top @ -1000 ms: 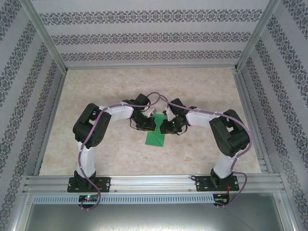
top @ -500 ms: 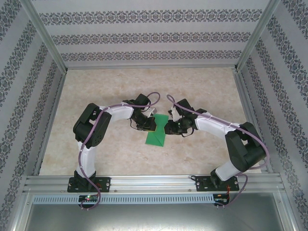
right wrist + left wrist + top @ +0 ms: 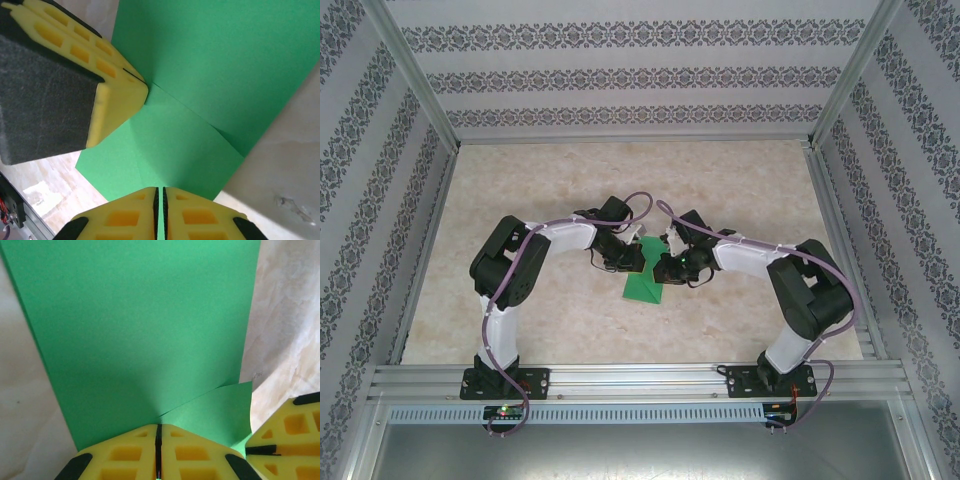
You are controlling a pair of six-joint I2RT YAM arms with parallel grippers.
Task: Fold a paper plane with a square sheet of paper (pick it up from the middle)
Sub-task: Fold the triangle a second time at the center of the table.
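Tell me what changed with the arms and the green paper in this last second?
The right hand edged left onto the sheet of paper and is slightly open over it; its elbow swung outward. The left hand stayed shut on the sheet, which did not move.

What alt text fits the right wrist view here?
Green paper with a corner flap folded over it lies under the right gripper, jaws slightly open. The left gripper meets the flap's crease at upper left, above a pale marbled table.
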